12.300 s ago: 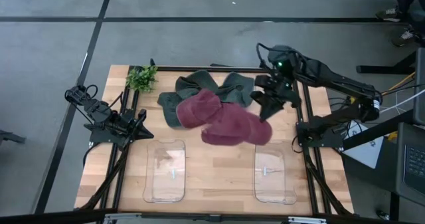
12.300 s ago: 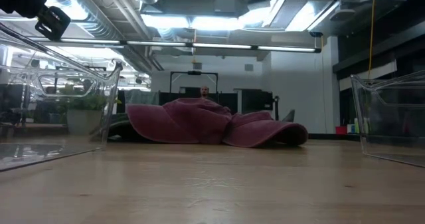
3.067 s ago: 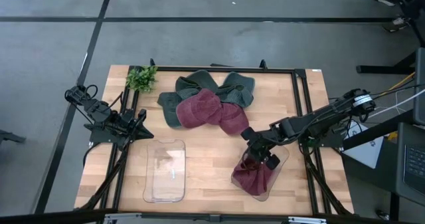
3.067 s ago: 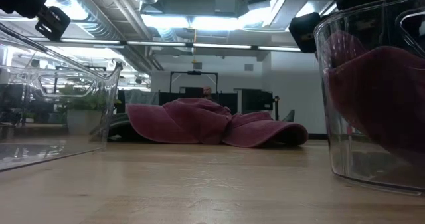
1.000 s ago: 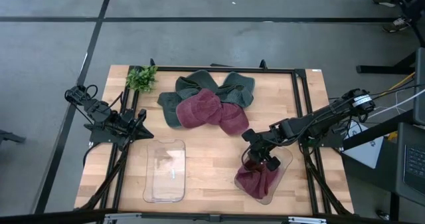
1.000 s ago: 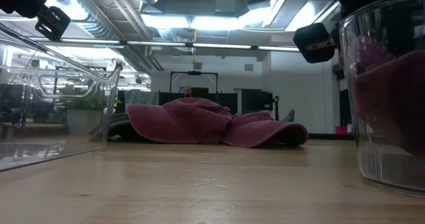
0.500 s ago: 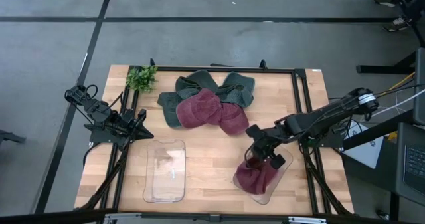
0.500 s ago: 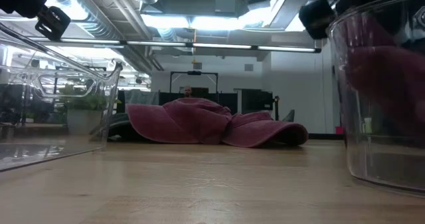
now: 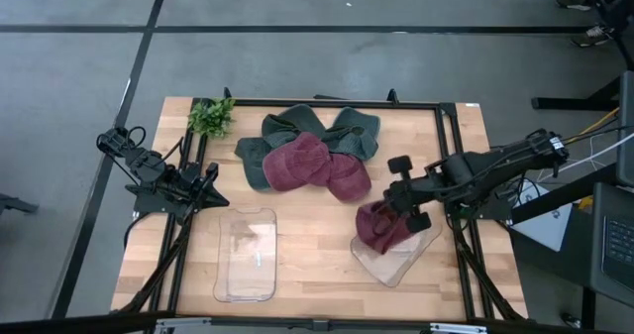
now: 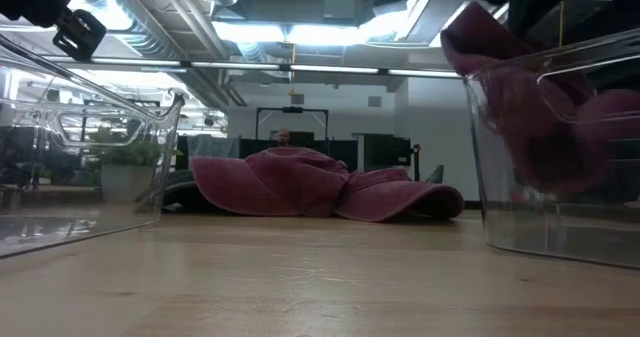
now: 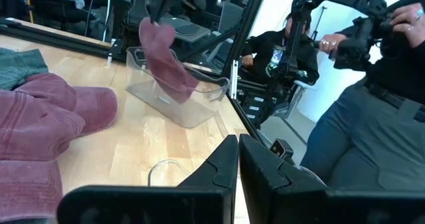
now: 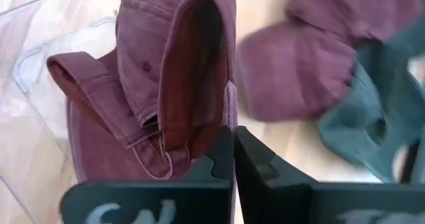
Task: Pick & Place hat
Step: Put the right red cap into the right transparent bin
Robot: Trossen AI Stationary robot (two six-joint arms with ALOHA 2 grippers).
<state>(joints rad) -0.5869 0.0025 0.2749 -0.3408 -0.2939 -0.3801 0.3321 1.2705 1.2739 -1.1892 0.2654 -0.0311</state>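
Over at the left edge of the high view the left gripper (image 9: 210,187) sits parked beside the table rail, jaws pressed together on nothing, out of the play. Just below it the clear bin (image 9: 247,256) lies empty at lower centre-left, and up in the middle the pile of hats (image 9: 309,156), maroon on grey-green, waits its turn. Now the action, right of centre: the right gripper (image 9: 404,207) hangs over the skewed clear container (image 9: 396,253), arm reaching in low from the right edge, wrist turned inward, jaws clamped tight on a fold of the maroon hat (image 9: 378,226). The hat droops half inside the container, its top bunched above the rim. Here's the worry: the container looks skewed on the wood, so any pull on the cloth could drag it or roll it over. And if the fabric clings to the pinched fingers on release, the hat may come right back out.
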